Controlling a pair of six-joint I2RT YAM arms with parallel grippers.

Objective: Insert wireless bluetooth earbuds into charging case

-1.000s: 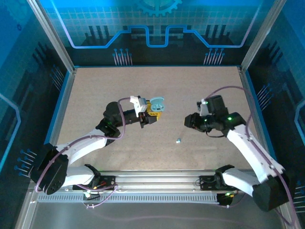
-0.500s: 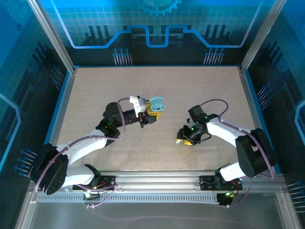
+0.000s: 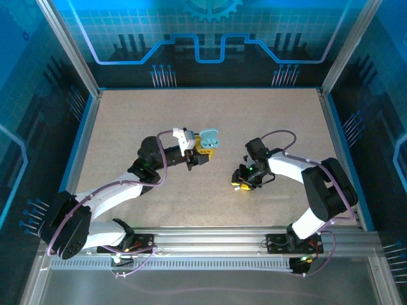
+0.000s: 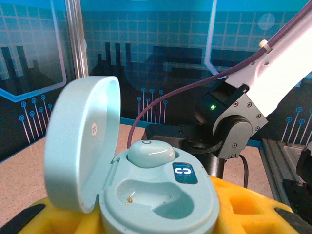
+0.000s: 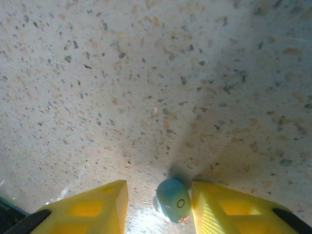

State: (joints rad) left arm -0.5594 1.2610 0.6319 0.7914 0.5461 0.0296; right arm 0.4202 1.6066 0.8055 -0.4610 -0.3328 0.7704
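Note:
A light blue charging case [image 4: 195, 204] sits between the yellow fingers [image 4: 248, 207] of my left gripper [image 4: 156, 225], which is shut on it. Its lid [image 4: 83, 146] stands open. One light blue earbud [image 4: 150, 153] is seated in the far slot, and the near slot [image 4: 156, 197] is empty. From above, the case [image 3: 208, 140] and left gripper [image 3: 202, 151] hang mid-table. My right gripper [image 5: 158, 195] is down at the table, open, straddling a second light blue earbud [image 5: 171, 200] that touches its right finger [image 5: 219, 204]. From above, the right gripper [image 3: 240, 185] leaves that earbud just visible.
The speckled tabletop [image 3: 127, 127] is bounded by a blue rim and metal frame posts [image 3: 82, 70]. The right arm's wrist [image 4: 234, 122] and purple cable rise behind the case in the left wrist view. About a case-width of table separates the two grippers.
My right arm has swung left and down from mid-air until its fingers stand on either side of the loose earbud on the table. The left arm and case have not moved.

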